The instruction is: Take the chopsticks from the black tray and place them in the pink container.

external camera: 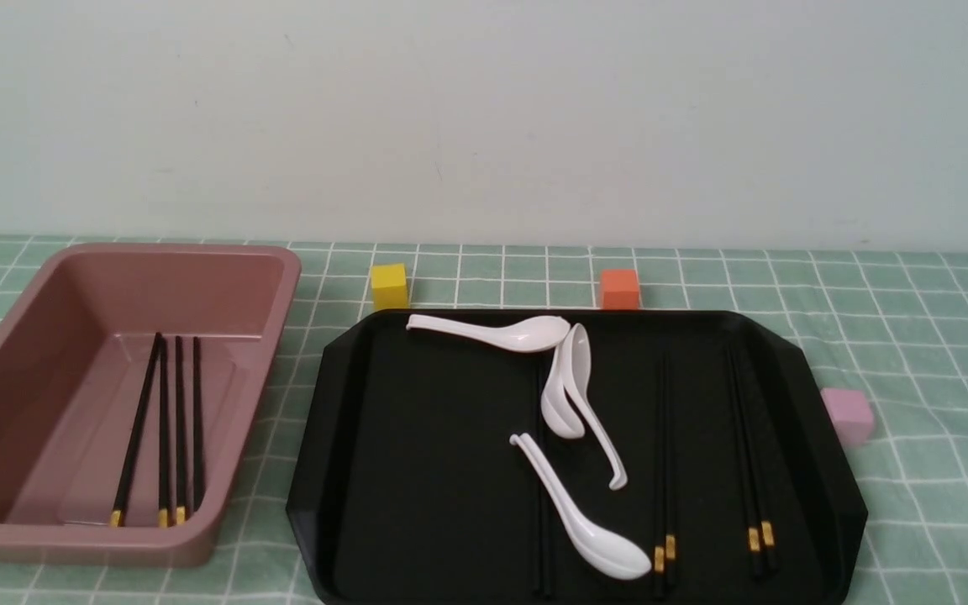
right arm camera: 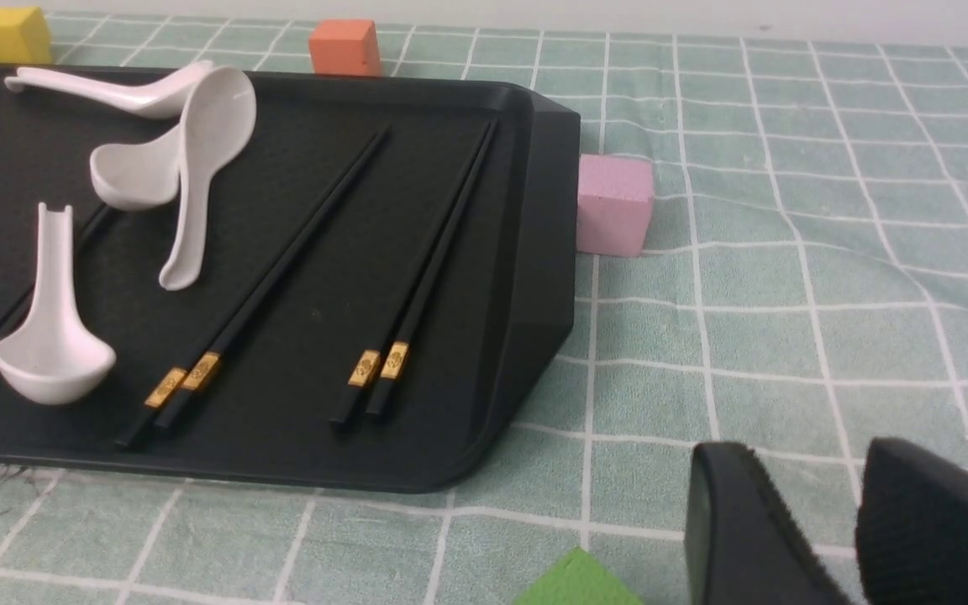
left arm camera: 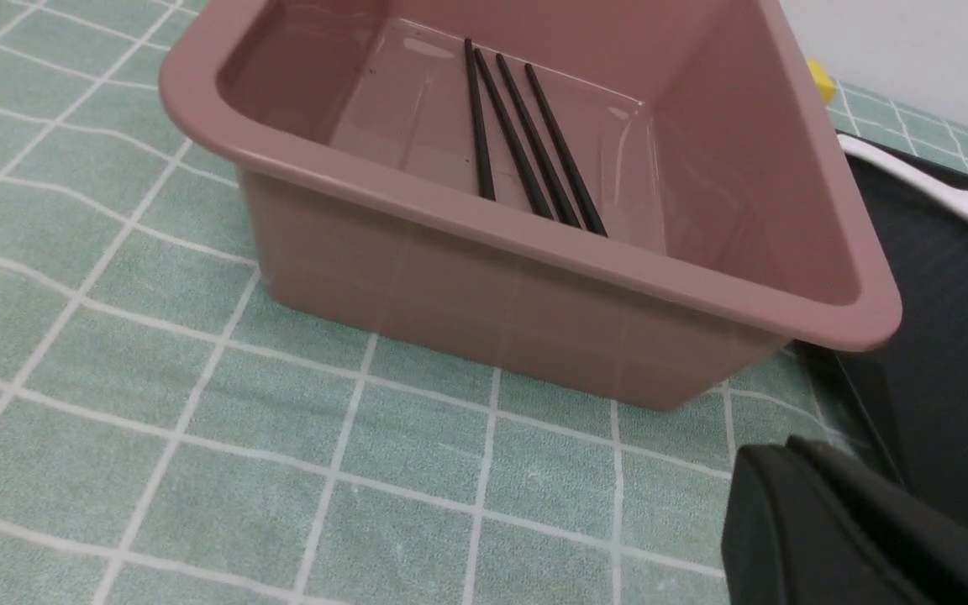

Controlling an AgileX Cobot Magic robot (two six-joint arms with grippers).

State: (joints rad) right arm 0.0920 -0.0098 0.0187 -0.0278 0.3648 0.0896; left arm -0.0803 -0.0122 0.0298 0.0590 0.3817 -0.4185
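Note:
The black tray [external camera: 425, 437] lies mid-table. Two chopstick pairs rest on its right half, one [external camera: 665, 470] beside the other [external camera: 753, 462]; a third pair [external camera: 541, 521] lies partly under a white spoon. The right wrist view shows the same two pairs, one [right arm camera: 282, 269] further into the tray, one [right arm camera: 425, 269] by its rim. At the left, the pink container [external camera: 55, 336] holds several chopsticks [external camera: 173, 420], also visible as chopsticks [left arm camera: 526, 143] in the left wrist view. My left gripper [left arm camera: 774, 449] is shut and empty, hanging over cloth near the container's corner. My right gripper [right arm camera: 803, 470] is open and empty, over cloth beside the tray.
Several white soup spoons [external camera: 572, 378] lie on the tray. A yellow cube [external camera: 389, 286] and an orange cube [external camera: 619, 288] stand behind it, a small pink cube [external camera: 847, 414] at its right edge. A green block [right arm camera: 576, 580] sits near my right gripper. Checked green cloth covers the table.

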